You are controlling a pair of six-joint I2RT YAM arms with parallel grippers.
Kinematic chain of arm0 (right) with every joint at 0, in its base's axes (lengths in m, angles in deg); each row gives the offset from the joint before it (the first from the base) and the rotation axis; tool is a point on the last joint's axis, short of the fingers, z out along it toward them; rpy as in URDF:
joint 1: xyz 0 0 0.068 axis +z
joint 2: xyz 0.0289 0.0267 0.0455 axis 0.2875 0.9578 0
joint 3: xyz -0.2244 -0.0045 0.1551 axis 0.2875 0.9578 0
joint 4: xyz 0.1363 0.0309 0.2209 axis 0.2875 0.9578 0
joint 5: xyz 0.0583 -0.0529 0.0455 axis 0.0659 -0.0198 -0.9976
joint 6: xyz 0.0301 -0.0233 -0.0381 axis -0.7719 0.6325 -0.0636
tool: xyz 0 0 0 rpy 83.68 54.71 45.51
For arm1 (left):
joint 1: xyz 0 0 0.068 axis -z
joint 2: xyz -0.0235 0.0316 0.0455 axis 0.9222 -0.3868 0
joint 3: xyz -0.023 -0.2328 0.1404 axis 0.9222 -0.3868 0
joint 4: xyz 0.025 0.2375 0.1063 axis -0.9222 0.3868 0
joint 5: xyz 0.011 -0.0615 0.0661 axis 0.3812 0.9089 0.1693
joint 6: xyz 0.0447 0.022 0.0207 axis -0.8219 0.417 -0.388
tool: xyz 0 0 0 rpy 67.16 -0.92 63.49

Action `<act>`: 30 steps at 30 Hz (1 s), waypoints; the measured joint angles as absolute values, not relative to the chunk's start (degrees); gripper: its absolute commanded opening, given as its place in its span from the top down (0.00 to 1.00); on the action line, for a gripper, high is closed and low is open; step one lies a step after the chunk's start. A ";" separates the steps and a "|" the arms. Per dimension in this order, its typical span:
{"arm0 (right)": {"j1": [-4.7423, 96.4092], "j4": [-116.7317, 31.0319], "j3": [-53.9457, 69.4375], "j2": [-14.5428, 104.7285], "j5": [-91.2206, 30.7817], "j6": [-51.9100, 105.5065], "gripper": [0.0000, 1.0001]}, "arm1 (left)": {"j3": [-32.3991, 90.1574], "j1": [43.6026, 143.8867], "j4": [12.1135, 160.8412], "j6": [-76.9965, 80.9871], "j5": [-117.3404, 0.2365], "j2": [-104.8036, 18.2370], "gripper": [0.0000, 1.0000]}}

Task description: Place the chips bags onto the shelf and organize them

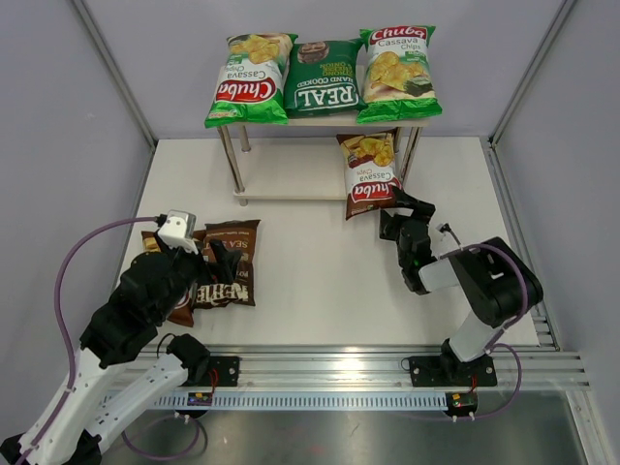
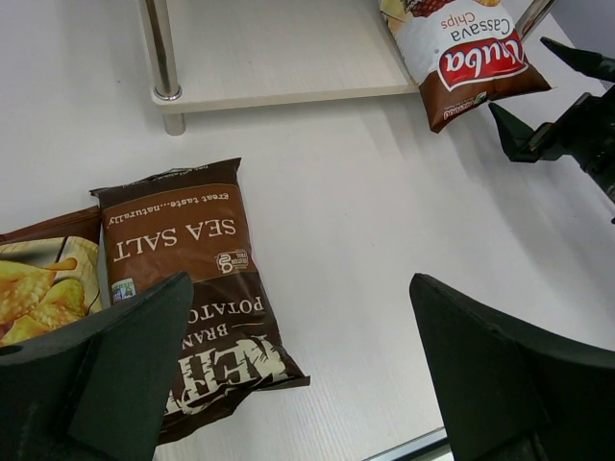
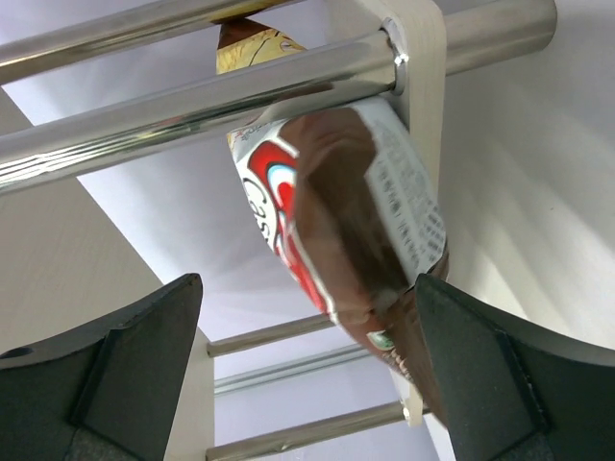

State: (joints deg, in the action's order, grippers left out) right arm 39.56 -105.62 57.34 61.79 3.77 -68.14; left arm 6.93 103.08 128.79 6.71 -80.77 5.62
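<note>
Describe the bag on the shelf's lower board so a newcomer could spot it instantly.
Find the two-tier shelf at the far side of the table. On the right end of its lower board lies a brown Chuba Cassava Chips bag, its end hanging over the front edge. It is the only bag on that board; the three bags above are green.

Shelf (image 1: pixel 286 182): pale beige boards, shiny metal legs. On its top: light-green left Chuba bag (image 1: pixel 247 79) and light-green right Chuba bag (image 1: pixel 395 76), red logos; between them dark-green REAL bag (image 1: pixel 323 79), white lettering. At its lower board: brown Chuba bag (image 1: pixel 369 174), red logo. Left-front of shelf: dark-brown Kettle bag (image 1: pixel 228 263), white lettering.
</note>
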 measured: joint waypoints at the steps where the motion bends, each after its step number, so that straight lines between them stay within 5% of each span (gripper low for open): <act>1: 39.56 -102.97 57.32 59.73 3.60 -67.81 0.01 | 6.93 103.04 128.83 6.73 -80.83 5.36 0.01; 10: 39.38 -92.37 57.47 51.04 1.85 -64.47 0.00 | 6.93 102.56 129.05 6.73 -80.99 4.64 0.01; 30: 39.16 -89.92 51.92 59.38 -2.74 -64.71 0.05 | 6.93 102.42 129.16 6.71 -80.99 4.64 0.01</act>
